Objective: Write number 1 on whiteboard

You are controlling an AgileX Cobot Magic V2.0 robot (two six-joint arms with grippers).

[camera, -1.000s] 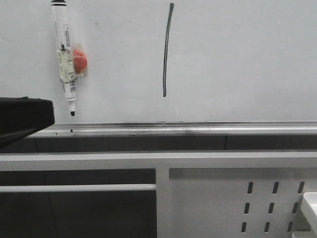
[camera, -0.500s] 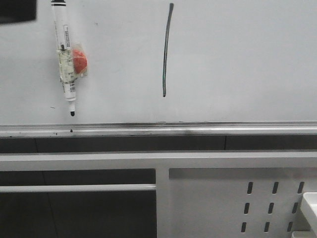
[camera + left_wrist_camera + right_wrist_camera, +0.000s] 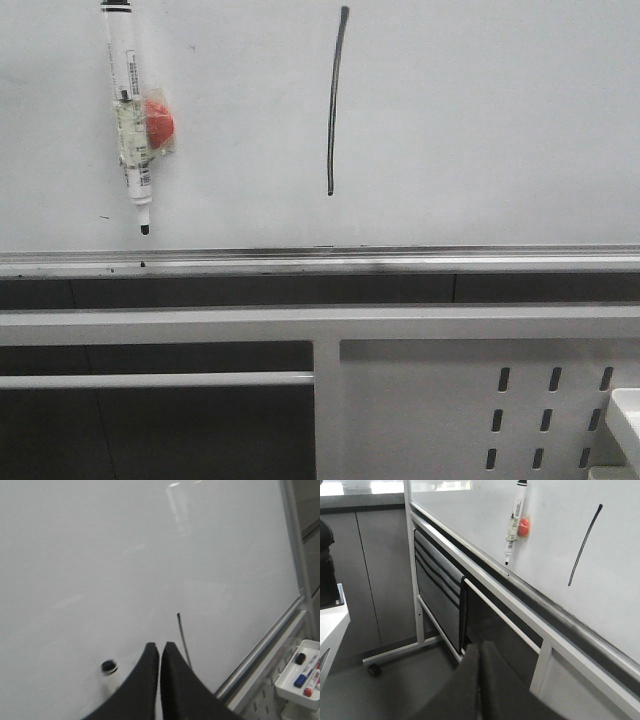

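The number 1 (image 3: 336,100) is a thin dark, slightly curved stroke on the whiteboard (image 3: 480,120), above the silvery ledge (image 3: 400,262). It also shows in the right wrist view (image 3: 584,545) and in the left wrist view (image 3: 182,637). A white marker pen (image 3: 128,110) hangs on the board, held by a red magnet (image 3: 158,120), tip down. My left gripper (image 3: 160,646) is shut and empty, close to the board, with the pen's dark cap end (image 3: 108,667) beside it. My right gripper (image 3: 480,647) is shut and empty, low, away from the board. Neither gripper shows in the front view.
A white perforated panel (image 3: 480,410) and frame rails (image 3: 160,380) sit below the ledge. A white tray (image 3: 300,672) with markers hangs at the board's lower side. The stand's leg with a caster (image 3: 372,669) rests on the grey floor.
The dark left arm, low left a second ago and at the upper left corner half a second ago, has left the front view. The stroke and the pen have not moved.
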